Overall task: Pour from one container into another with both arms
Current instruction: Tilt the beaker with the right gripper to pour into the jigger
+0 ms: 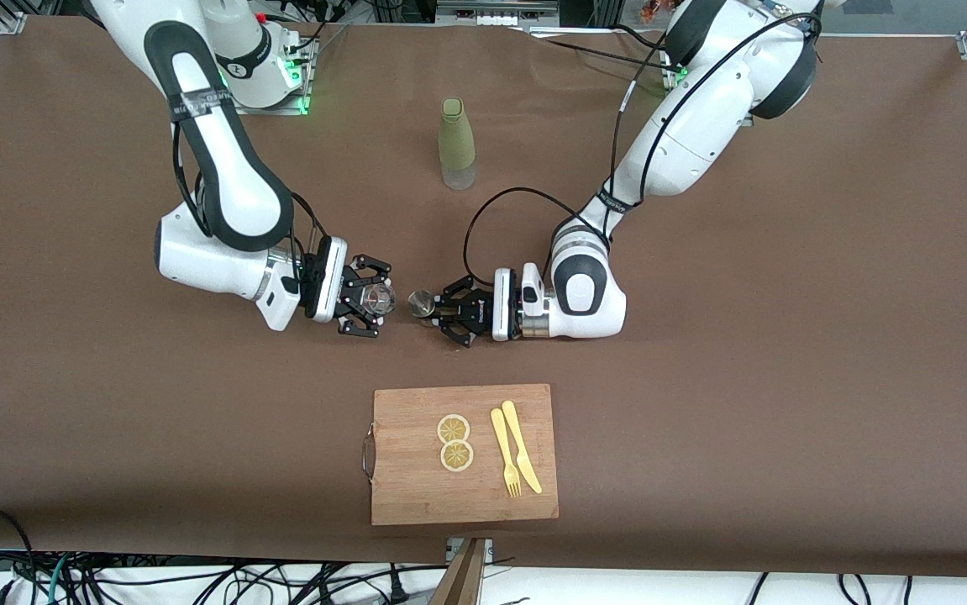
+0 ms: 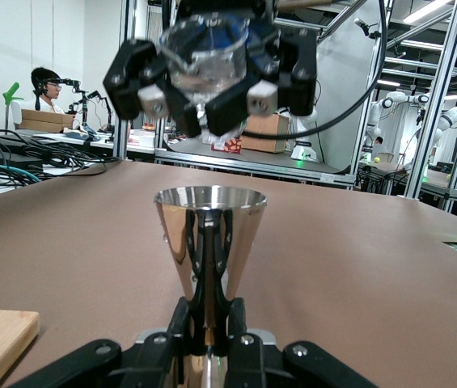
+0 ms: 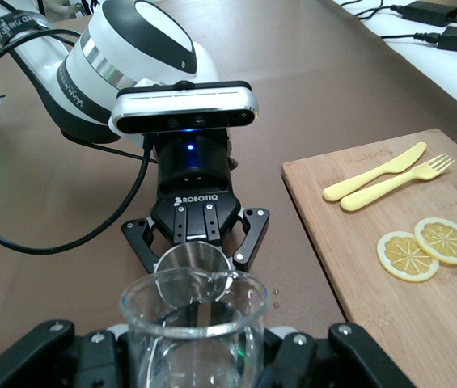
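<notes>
The right gripper [image 1: 372, 297] has its jaws pinching a clear glass beaker [image 1: 380, 297], and the left gripper [image 1: 441, 313] has its jaws pinching a shiny metal cup [image 1: 422, 302] shaped like a cone; the two face each other over the brown surface [image 1: 785, 378], the beaker's lip just beside the cup's round rim. A tall green bottle [image 1: 457, 144] with a clear bottom stands farther from the front camera. Nearer is a wooden board [image 1: 416, 487] holding two round lemon slices [image 1: 454, 442], a yellow fork [image 1: 505, 452] and a knife [image 1: 522, 447].

Glass beaker [image 1: 379, 298] beside steel jigger [image 1: 421, 303]
</notes>
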